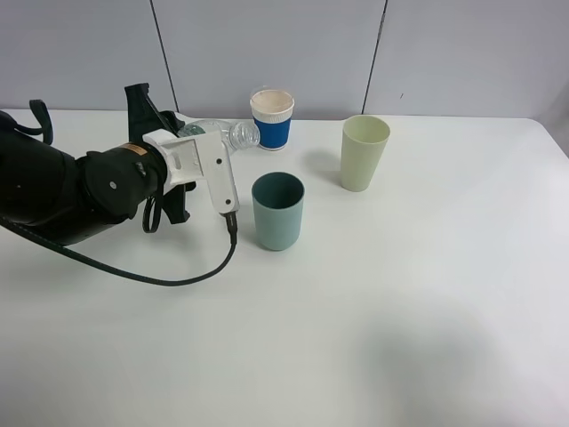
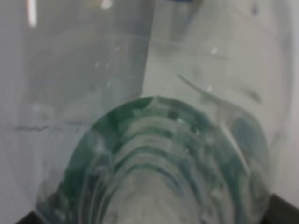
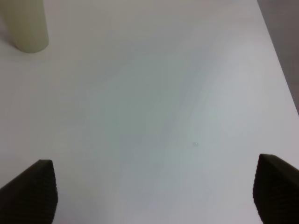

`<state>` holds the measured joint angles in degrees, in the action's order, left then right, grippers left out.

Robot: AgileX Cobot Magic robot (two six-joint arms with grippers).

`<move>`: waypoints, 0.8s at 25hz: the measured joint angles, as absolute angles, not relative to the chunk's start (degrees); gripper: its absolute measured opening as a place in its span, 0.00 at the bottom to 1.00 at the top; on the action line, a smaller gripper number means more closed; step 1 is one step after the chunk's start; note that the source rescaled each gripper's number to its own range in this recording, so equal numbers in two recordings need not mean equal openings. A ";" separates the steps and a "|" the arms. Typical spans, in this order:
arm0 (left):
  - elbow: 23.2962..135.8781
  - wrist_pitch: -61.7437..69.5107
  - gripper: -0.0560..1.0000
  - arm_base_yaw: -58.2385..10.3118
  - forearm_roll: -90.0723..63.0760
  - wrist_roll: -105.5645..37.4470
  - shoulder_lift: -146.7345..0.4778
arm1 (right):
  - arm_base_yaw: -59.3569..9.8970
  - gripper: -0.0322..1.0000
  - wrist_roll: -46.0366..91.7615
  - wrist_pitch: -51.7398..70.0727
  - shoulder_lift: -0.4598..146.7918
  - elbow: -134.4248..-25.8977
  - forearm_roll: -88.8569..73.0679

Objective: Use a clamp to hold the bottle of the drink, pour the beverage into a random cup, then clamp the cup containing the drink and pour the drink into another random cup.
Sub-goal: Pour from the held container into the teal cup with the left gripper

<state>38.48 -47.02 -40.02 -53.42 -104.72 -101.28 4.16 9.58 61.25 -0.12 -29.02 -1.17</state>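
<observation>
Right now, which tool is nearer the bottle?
Left. The left tool is shut on the bottle, which fills its wrist view. The right tool hangs open over the table near the pale green cup, with no bottle in view.

A clear plastic bottle with a green label lies tipped sideways near the bench's far edge, clamped in the left end effector. A short teal cup stands upright mid-bench. A taller pale green cup stands nearer the far edge.
</observation>
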 joint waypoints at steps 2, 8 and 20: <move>38.48 -47.33 0.05 -40.02 -53.47 -105.73 -101.26 | 4.16 0.53 9.58 61.25 -0.12 -29.02 -1.17; 38.48 -47.63 0.05 -40.02 -53.02 -106.45 -101.26 | 4.16 0.53 9.58 61.25 -0.12 -29.02 -1.17; 38.48 -49.81 0.05 -40.02 -50.18 -109.75 -101.19 | 4.16 0.53 9.58 61.25 -0.12 -29.02 -1.17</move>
<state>38.48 -49.81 -40.02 -50.18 -109.75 -101.19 4.16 9.58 61.25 -0.12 -29.02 -1.17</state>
